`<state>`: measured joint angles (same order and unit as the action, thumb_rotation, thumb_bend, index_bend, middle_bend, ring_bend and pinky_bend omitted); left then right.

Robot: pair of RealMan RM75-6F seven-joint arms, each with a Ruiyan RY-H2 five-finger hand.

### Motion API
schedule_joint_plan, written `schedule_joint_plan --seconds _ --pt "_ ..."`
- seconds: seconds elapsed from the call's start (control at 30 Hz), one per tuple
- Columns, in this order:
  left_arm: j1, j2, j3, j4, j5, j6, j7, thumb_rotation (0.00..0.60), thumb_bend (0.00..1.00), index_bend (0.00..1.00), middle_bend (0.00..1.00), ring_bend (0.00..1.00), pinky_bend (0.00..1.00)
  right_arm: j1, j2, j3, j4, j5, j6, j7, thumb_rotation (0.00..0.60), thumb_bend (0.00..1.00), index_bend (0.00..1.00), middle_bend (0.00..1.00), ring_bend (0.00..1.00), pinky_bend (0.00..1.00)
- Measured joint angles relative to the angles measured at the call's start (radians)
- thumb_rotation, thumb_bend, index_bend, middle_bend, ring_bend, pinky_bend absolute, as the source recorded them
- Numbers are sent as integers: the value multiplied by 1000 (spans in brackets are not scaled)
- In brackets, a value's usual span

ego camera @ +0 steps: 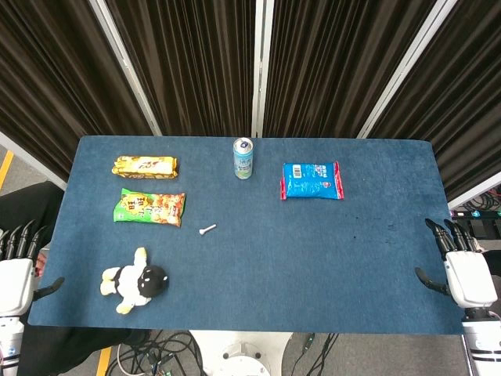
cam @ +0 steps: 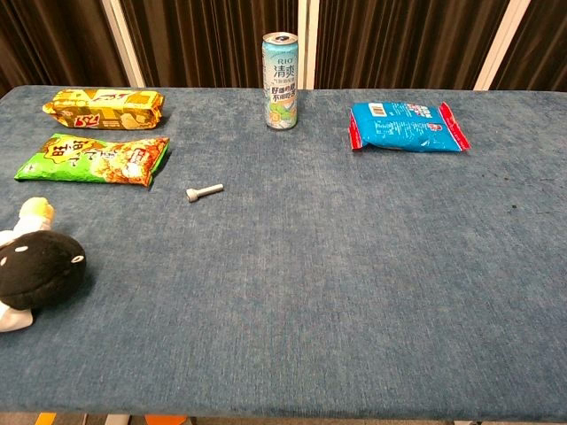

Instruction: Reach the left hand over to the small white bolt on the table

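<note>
The small white bolt lies on the blue table, left of centre, just right of the green snack bag. The chest view shows the bolt lying flat with its head to the left. My left hand hangs off the table's left edge, fingers apart and holding nothing, well away from the bolt. Off the right edge is my right hand, also spread and empty. Neither hand appears in the chest view.
A plush toy lies near the front left, between my left hand and the bolt. A yellow snack bag, a drink can and a blue snack bag stand further back.
</note>
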<state>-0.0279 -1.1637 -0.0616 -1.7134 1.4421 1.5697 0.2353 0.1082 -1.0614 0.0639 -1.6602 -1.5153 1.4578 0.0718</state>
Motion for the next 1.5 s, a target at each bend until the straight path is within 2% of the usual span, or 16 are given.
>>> schedule_joint_plan --seconds 0.57,0.67,0.83,0.97,1.13,1.27,1.5 --pt "-6 6 9 -25 52 1 -15 600 60 102 24 0 0 -17 -5 -7 8 -22 30 12 600 134 63 149 0 0" --pt "-37 11 3 -46 93 -16 -4 600 60 153 67 0 0 -15 -5 -6 9 -30 32 11 600 134 64 149 0 0" --pt "-124 22 -21 -88 142 -98 4 600 60 197 97 0 0 -6 4 -4 5 -40 27 4 600 134 63 149 0 0" --pt "-231 18 -58 -116 142 -233 4 600 82 217 137 14 0 1 10 -2 1 -46 20 1 600 134 64 149 0 0" --pt "-382 -28 -117 -113 57 -435 14 600 178 268 182 34 0 5 14 -3 -1 -44 11 -1 600 134 63 149 0 0" --pt "-521 -126 -160 -49 -80 -581 83 600 232 288 216 61 0 5 17 -3 -1 -33 6 -3 600 134 63 149 0 0" --pt "-673 -297 -167 124 -289 -720 266 600 244 288 213 61 0 5 18 0 -5 -14 -4 -11 600 135 63 149 0 0"
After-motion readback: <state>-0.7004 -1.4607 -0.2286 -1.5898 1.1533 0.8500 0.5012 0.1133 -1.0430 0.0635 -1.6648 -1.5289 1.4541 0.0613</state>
